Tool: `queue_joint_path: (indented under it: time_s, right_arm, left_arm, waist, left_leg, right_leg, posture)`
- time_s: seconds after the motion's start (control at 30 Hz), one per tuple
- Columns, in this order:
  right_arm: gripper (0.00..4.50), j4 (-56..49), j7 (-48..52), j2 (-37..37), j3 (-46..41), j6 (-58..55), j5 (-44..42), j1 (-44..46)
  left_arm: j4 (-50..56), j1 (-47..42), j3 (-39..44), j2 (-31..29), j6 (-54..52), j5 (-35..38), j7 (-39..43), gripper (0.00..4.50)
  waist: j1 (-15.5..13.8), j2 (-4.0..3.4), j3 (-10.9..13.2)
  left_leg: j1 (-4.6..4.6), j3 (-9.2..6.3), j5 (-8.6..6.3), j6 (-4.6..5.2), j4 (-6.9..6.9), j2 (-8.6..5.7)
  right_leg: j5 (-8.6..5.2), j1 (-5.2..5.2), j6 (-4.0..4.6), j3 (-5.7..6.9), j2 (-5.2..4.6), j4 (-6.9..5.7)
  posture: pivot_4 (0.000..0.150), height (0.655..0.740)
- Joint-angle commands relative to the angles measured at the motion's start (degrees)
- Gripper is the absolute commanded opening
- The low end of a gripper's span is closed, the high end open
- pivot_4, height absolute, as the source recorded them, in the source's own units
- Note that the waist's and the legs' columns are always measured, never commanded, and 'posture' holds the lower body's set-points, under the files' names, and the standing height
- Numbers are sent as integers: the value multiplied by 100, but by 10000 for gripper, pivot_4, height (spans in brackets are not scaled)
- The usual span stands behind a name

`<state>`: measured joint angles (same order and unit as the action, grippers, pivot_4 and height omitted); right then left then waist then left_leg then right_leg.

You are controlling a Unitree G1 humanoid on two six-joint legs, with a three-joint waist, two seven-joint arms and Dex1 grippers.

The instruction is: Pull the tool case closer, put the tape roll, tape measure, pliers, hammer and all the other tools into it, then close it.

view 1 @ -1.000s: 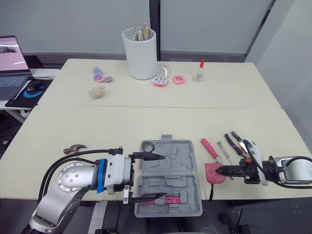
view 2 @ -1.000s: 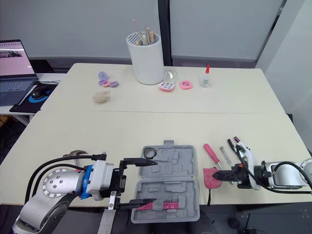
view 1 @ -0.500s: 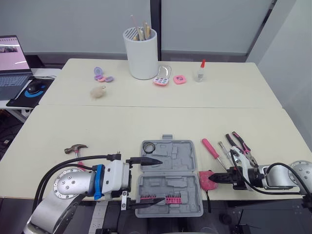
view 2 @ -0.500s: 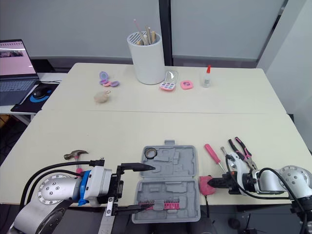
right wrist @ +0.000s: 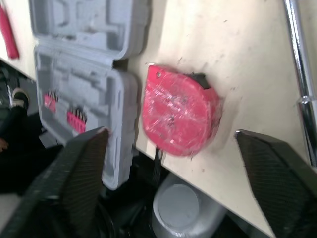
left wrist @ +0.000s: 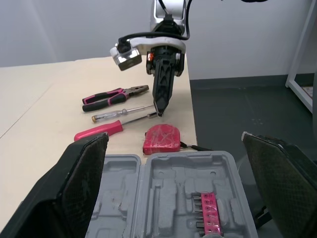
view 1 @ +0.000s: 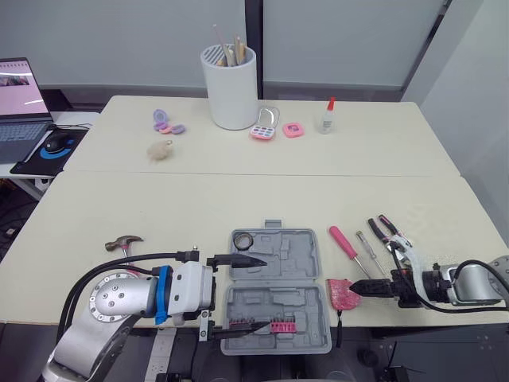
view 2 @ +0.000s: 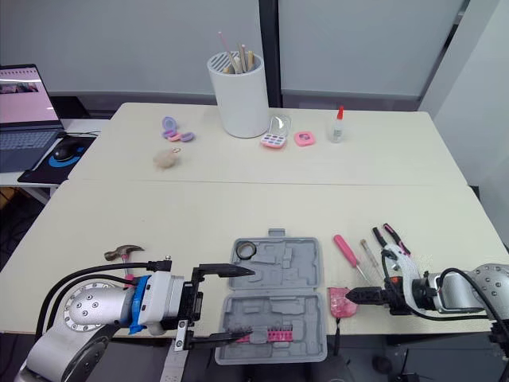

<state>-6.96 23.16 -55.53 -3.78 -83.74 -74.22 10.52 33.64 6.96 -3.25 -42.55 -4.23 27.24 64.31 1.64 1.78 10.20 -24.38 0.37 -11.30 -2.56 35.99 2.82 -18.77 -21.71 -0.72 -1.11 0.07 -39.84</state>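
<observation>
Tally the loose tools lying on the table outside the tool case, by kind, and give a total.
Hammer: 1
Screwdrivers: 2
Pliers: 1
Tape measure: 1
Total: 5

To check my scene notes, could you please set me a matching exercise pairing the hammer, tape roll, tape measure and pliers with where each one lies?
Things:
1 hammer
2 tape roll
3 tape measure
4 pliers

Places:
A in the far left corner of the open tool case
B farthest right of the loose tools
C on the table, left of the case
D at the table's front edge, just right of the case

Pairs: 1-C; 2-A; 3-D; 4-B
</observation>
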Motion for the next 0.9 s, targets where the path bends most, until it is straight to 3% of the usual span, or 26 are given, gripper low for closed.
queue_joint_path:
  time_s: [0.03, 0.1, 0.17, 0.27, 0.37, 0.57, 0.9]
  right_arm:
    - [44700, -1054, 1399, -611, -304, 586, 285, -132]
    - [44700, -1674, 2514, -952, -248, 1972, 1247, -588]
    - [44700, -1869, 3563, -1119, -3, 4112, 2720, -1177]
    - [44700, -1254, 4613, -860, 511, 7122, 4497, -1593]
    - [44700, -341, 4842, -313, 835, 8664, 5315, -1420]
    - [44700, 821, 5185, 375, 1216, 9916, 5952, -976]
    - [44700, 1910, 5300, 832, 1507, 10507, 6454, -573]
  left_arm:
    - [27, -45, -59, 43, 166, -49, 21, 45000]
    - [17, -42, -75, 50, 185, -64, 21, 45000]
    - [28, -29, -98, 48, 195, -71, 5, 45000]
    - [12, -33, -128, 48, 195, -86, -5, 45000]
    - [9, -42, -112, 22, 161, -80, -4, 45000]
    - [25, -16, -28, -88, 121, -22, 66, 45000]
    - [139, 171, 44, -171, 149, -12, 42, 45000]
  waist:
    - [-4, -7, 4]
    - [-16, -8, 5]
    - [-23, -7, 4]
    - [-22, -7, 4]
    - [-14, -7, 4]
    - [0, -13, 7]
    - [-16, -17, 7]
  left_leg:
    - [-1, -2, 0, 0, 0, -1]
    - [0, -2, 0, 0, -1, 0]
    - [0, -11, 0, 0, -1, 0]
    - [2, -12, -1, -1, -2, -1]
    - [5, -12, -1, -1, 1, -2]
    - [26, -7, 0, -1, -1, -2]
    - [41, -4, -1, 0, -3, -3]
  right_leg:
    - [0, -1, 0, 1, 0, 0]
    - [0, 1, 0, 3, 0, 3]
    - [-1, 12, -1, 19, 0, 23]
    - [2, 31, -5, 31, 0, 52]
    - [10, 40, -18, 26, 0, 65]
    - [19, 58, -29, 11, -3, 68]
    - [36, 71, 2, 6, -10, 68]
  posture:
    - [1500, 7400]
    - [1500, 7400]
    - [1500, 7400]
    - [1500, 7400]
    - [1500, 7400]
    - [1500, 7400]
    - [1500, 7400]
